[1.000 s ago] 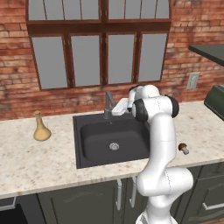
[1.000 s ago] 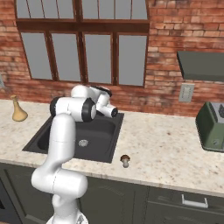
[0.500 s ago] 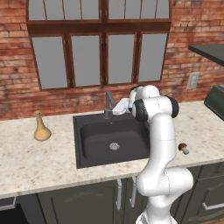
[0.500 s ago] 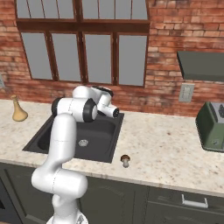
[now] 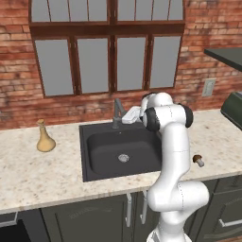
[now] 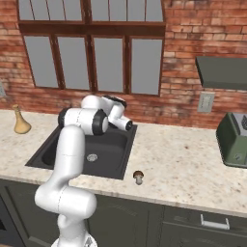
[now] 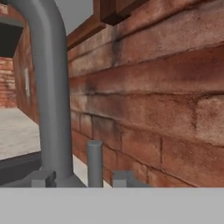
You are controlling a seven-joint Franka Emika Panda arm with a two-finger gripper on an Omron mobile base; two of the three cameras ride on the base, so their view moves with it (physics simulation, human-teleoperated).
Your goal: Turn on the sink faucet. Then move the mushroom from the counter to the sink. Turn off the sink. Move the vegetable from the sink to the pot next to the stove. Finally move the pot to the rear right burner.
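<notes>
Brick wall and a dark-framed window back a speckled counter (image 5: 42, 175) in the left base view. The black sink (image 5: 120, 150) sits in it, the faucet (image 5: 116, 112) at its rear rim, with the gripper (image 5: 125, 118) just beside the faucet. A mushroom (image 5: 197, 160) lies on the counter right of the sink; a tan vase (image 5: 45, 138) stands left.

From the right base view, the mushroom (image 6: 138, 176) rests near the counter's front edge, apart from the sink (image 6: 108, 149); a toaster (image 6: 235, 138) stands far right.

Through the hand view, the faucet pipe (image 7: 50, 87) and its short handle (image 7: 94, 162) stand between the fingertips (image 7: 122, 178), which are apart, gripping nothing.

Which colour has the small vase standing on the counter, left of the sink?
The vase is tan, best seen in the left base view.
</notes>
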